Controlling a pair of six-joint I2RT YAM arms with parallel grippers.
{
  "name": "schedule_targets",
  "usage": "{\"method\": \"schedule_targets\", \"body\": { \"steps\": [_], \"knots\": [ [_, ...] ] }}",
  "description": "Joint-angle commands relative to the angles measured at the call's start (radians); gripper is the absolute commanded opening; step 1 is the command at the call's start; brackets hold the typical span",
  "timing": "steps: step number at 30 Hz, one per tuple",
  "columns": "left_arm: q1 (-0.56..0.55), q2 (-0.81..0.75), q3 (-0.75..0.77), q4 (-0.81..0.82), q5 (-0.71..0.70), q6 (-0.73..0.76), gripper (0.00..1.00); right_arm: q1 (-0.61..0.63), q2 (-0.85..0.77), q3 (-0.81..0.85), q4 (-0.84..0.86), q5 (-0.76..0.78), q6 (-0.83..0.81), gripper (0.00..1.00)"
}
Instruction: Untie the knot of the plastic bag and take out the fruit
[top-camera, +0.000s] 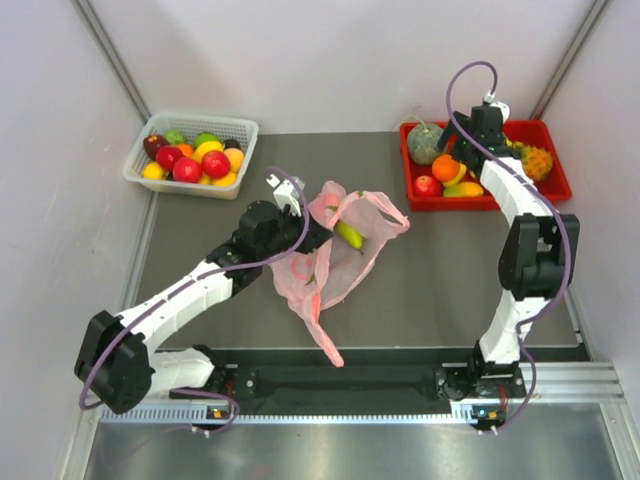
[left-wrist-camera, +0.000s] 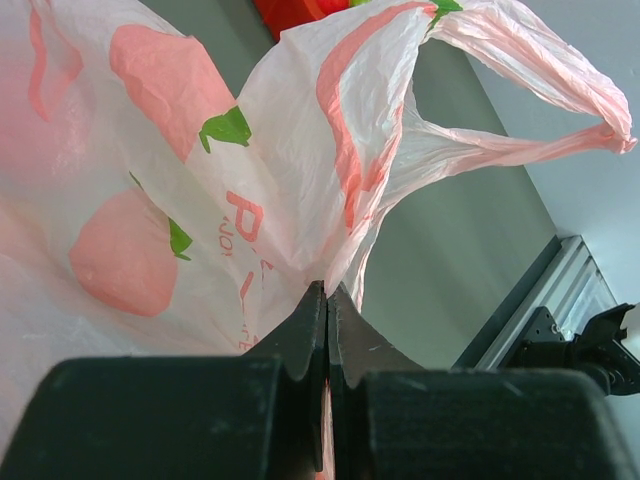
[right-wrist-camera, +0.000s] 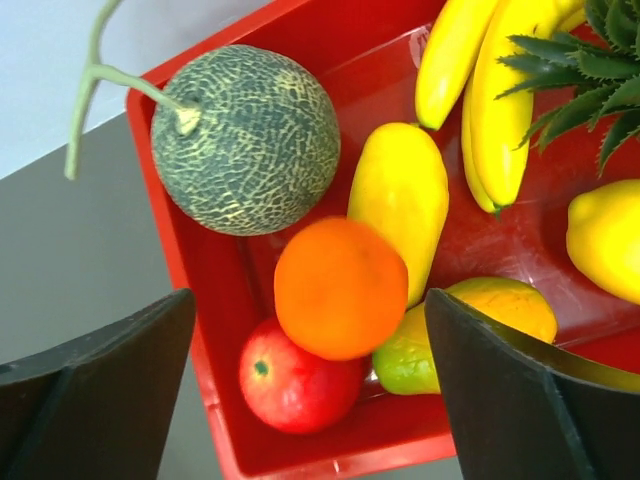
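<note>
While the left gripper (left-wrist-camera: 327, 300) holds its two fingers pressed flat together on a fold of thin film, the plastic bag (top-camera: 335, 262) lies crumpled in the middle of the grey table (top-camera: 440, 270). It is pink and translucent, with red print and small green leaf marks. Its two handles (top-camera: 378, 208) lie loose and apart as separate strips near the bag's mouth; in the left wrist view one of them stands out as an open loop. One yellow-green fruit (top-camera: 349, 236) shows at the mouth, next to the pinching fingers. Whether more fruit is inside cannot be told.

The right gripper (right-wrist-camera: 310, 300) hangs over the red tray (right-wrist-camera: 215, 290) at the far right of the table, its two fingers spread wide and holding nothing. Directly between them sits one orange (right-wrist-camera: 340, 288). Touching the orange from below is one red apple (right-wrist-camera: 298, 386). Around these lie one netted grey-green melon (right-wrist-camera: 246, 140) with a long stem, one yellow mango (right-wrist-camera: 399, 203), at least three bananas (right-wrist-camera: 498, 110), one yellow-green fruit partly hidden by the right finger (right-wrist-camera: 470, 318), one lemon (right-wrist-camera: 606, 238) cut by the picture's edge, and one pineapple (top-camera: 536, 160), of which the wrist view shows only spiky leaves.

One white basket (top-camera: 238, 127) stands at the far left, heaped with red, yellow, green and orange fruit too tightly packed to count.
</note>
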Motion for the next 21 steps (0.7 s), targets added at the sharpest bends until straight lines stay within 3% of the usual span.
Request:
{"method": "schedule_targets", "body": {
  "steps": [1, 5, 10, 14, 19, 21],
  "knots": [
    [0.003, -0.026, 0.037, 0.023, 0.017, 0.020, 0.00, -0.013, -0.105, 0.030, -0.002, -0.035, -0.018, 1.00],
    [0.004, -0.029, 0.051, 0.005, 0.016, 0.025, 0.00, -0.010, -0.260, -0.121, 0.004, -0.055, -0.015, 0.99],
    [0.003, -0.049, 0.065, -0.026, -0.006, 0.042, 0.00, 0.014, -0.643, -0.433, 0.014, -0.209, -0.006, 0.99],
    [0.003, -0.056, 0.086, -0.069, -0.032, 0.057, 0.00, 0.168, -0.947, -0.719, -0.040, -0.242, -0.026, 0.98],
    [0.003, -0.070, 0.108, -0.136, -0.046, 0.077, 0.00, 0.420, -1.332, -0.916, -0.100, -0.306, -0.035, 0.95],
    [0.003, -0.073, 0.108, -0.152, -0.060, 0.086, 0.00, 0.465, -1.449, -0.956, -0.098, -0.370, -0.009, 0.93]
  ]
}}
